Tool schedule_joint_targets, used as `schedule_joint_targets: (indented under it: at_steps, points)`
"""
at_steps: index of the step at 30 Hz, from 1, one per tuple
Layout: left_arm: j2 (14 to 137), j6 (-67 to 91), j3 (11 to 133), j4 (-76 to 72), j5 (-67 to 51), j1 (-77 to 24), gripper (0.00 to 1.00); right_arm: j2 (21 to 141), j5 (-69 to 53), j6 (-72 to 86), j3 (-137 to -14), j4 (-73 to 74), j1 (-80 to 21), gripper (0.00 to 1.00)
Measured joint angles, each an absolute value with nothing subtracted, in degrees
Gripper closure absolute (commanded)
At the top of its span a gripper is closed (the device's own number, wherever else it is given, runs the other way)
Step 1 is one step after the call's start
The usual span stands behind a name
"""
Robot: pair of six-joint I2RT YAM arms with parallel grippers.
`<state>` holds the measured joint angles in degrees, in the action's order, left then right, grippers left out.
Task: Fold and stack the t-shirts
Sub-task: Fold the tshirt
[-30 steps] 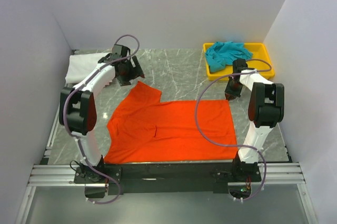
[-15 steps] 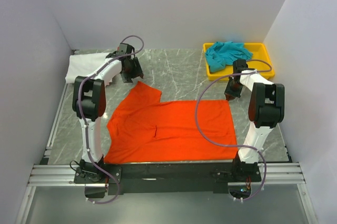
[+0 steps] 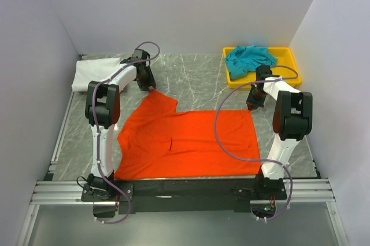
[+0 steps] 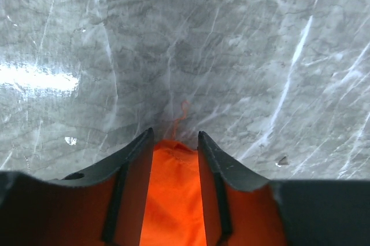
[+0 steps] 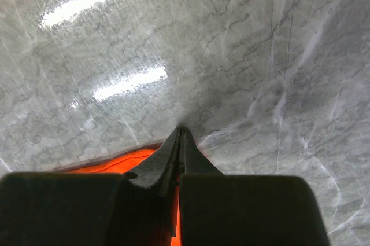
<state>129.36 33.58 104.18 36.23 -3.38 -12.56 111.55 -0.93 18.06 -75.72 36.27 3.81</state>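
While your orange-red t-shirt (image 3: 191, 142) lies spread flat on the tabletop (image 3: 196, 75), your left gripper (image 4: 176, 136) stands part-open astride its far left corner, your right gripper (image 5: 180, 131) pinched closed on its far right corner, teal t-shirt (image 3: 248, 58) crumpled in the yellow tray (image 3: 286, 51), white t-shirt (image 3: 87, 75) at the tabletop's far left.

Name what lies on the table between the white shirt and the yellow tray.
Top view: the left gripper, nearer the white shirt, then bare marble table up to the yellow tray.
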Motion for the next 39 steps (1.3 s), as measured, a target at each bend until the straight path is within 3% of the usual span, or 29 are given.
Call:
schedule_joint_targets:
  at_steps: [9,12,14,25,39]
  points:
    - [129.36,33.69,104.09,35.79,-4.54,-12.58,0.76,111.55,-1.23,18.06,-75.72,36.32,3.92,1.0]
    - [129.36,33.76,104.07,35.79,-4.82,-12.6,0.94,111.55,-1.34,18.06,-75.72,36.32,3.92,1.0]
    - [129.36,33.85,104.01,35.77,-4.99,-12.62,1.0,111.55,-1.61,18.06,-75.72,36.38,3.92,1.0]
    - [129.36,34.13,104.95,35.73,-5.98,-12.69,1.0,111.55,-3.46,18.11,-76.14,38.65,3.9,1.0]
    - [132.2,34.52,121.4,35.38,-7.77,-12.71,1.0,111.98,-3.22,18.37,-87.33,45.6,3.9,1.0]
